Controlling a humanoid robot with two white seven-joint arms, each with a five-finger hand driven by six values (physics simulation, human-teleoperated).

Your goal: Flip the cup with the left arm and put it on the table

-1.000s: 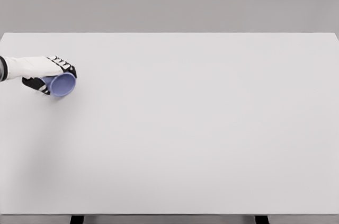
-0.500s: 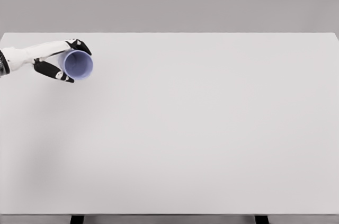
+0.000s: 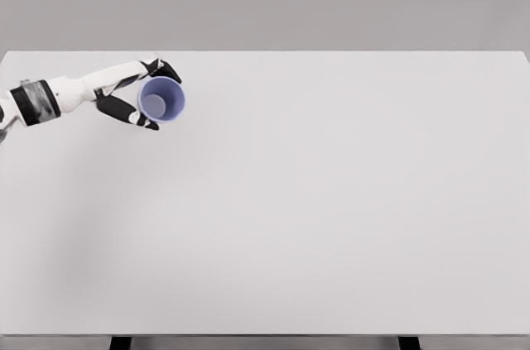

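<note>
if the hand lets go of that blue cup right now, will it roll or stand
Probably stand: the cup is held with its round mouth toward the camera, nearly upright. The left hand carries it by the fingers alone, so it seems light. The smooth table would hardly tip it.

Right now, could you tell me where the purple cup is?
In the head view the purple cup is at the far left of the white table, near its back edge, held in the left hand with its opening towards the camera.
</note>
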